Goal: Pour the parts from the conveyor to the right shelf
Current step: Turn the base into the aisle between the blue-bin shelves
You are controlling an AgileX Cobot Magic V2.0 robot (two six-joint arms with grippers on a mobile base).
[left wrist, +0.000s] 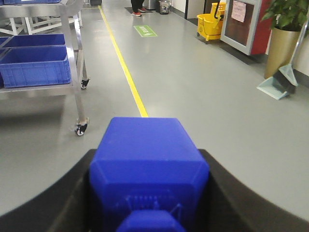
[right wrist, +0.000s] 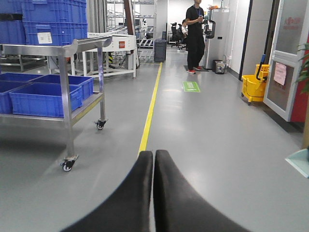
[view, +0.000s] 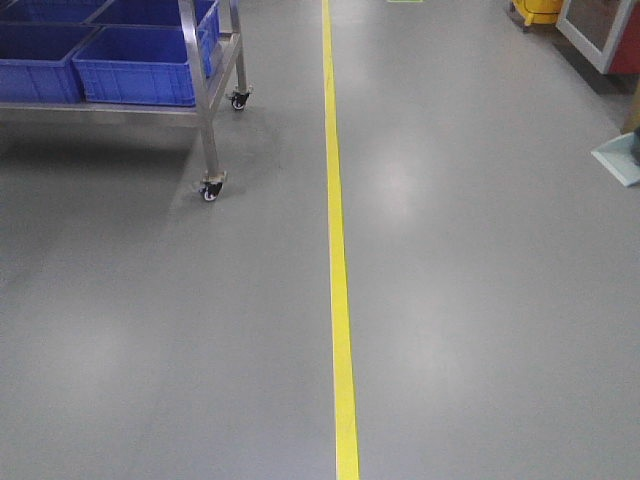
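The left gripper point(left wrist: 149, 186) squeezes the blue block point(left wrist: 147, 154), the right gripper point(right wrist: 153, 158) is pressed together with nothing in it, and the steel shelf point(right wrist: 66, 87) stands a short way off on the left, so a bumpy ride there may shake the block loose onto the floor point(left wrist: 217, 96).

No lettering is legible. Ahead of the right gripper point(right wrist: 153, 154): green floor sign point(right wrist: 191, 86) with white marks; ahead-left, white label point(right wrist: 44, 37) on a stacked blue bin point(right wrist: 58, 21); ahead-right, pink notice point(right wrist: 280, 73) on a door point(right wrist: 286, 99) and red characters point(right wrist: 293, 21) on the glass point(right wrist: 287, 41) above it, all too small to read.
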